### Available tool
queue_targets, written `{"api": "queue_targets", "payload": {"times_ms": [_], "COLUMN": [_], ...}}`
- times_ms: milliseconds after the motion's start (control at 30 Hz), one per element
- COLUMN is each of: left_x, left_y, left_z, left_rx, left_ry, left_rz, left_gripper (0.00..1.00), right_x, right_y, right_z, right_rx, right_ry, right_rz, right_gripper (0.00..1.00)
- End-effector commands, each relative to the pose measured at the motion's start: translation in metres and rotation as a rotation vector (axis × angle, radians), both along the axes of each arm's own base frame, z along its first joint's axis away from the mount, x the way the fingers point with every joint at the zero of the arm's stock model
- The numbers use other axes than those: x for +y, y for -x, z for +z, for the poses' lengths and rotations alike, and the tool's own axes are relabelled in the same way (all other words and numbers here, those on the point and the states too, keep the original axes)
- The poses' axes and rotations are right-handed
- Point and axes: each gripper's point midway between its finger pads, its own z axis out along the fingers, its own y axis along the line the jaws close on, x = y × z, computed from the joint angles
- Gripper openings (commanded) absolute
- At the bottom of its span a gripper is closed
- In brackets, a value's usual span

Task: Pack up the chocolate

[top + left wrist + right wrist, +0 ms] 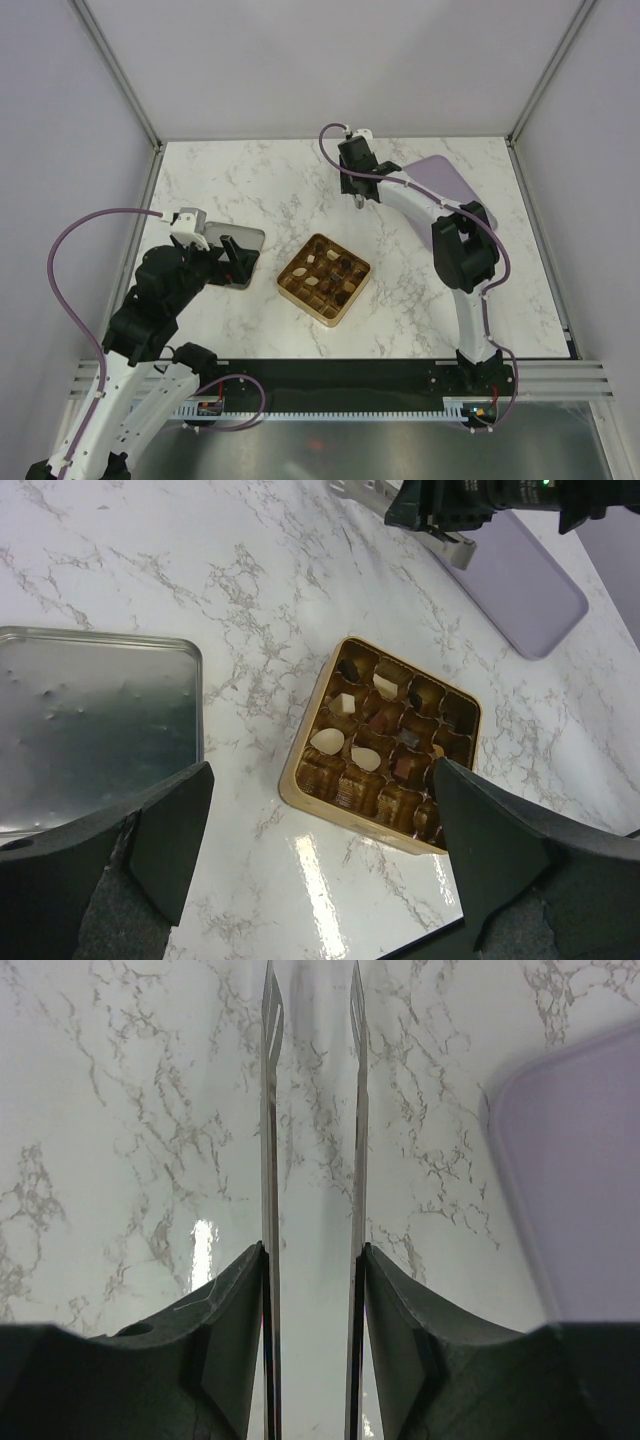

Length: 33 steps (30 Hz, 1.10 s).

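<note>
Top external view: the chocolate (325, 275), small dark, tan and cream pieces, sits in the cells of a square gold tray (303, 303) near the middle of the marble table (250, 180). The left gripper (322, 770) hangs just left of the tray over a silver tin lid (100, 730), its fingers spread wide and holding nothing. The right gripper (312, 1020) hovers over bare marble beyond the tray, beside a lavender mat (580, 1180). Its two thin blades stand slightly apart with only tabletop between them.
</note>
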Motion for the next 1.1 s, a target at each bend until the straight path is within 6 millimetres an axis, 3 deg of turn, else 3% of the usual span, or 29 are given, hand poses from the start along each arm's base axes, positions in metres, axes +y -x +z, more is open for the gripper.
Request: {"api": "queue_targets", "payload": {"times_ms": [0,200,400,833,933,1067], "left_x": [-0.003,-0.003,-0.003,-0.002,-0.003,-0.003], "left_y": [-0.002,-0.003,-0.004,-0.005,-0.006,-0.006], "left_z": [-0.002,-0.003,-0.005,-0.008,-0.009,-0.009], "left_rx": [-0.003,0.002,0.010,0.018,0.025,0.027], "left_ry": [-0.004,-0.008,-0.011,-0.016,-0.019,-0.019], "left_rz": [-0.016,-0.015,-0.010,-0.002,-0.002,-0.002], "left_gripper": [1.00,1.00,1.00,1.00,1.00,1.00], "right_x": [0.003,0.007,0.006,0.004,0.004,0.006], "right_y": [-0.026,-0.033,-0.035,-0.037,-0.037,-0.036], "right_z": [0.001,-0.045,-0.060,-0.064,-0.054,-0.026], "right_rx": [-0.080,-0.024,-0.005,0.011,0.000,-0.033], "right_ry": [-0.052,-0.046,-0.058,-0.080,-0.094,-0.119], "right_rz": [-0.088,-0.113,-0.135,-0.132,-0.128,-0.122], "right_gripper": [0.50,0.54,0.57,0.70,0.76,0.90]}}
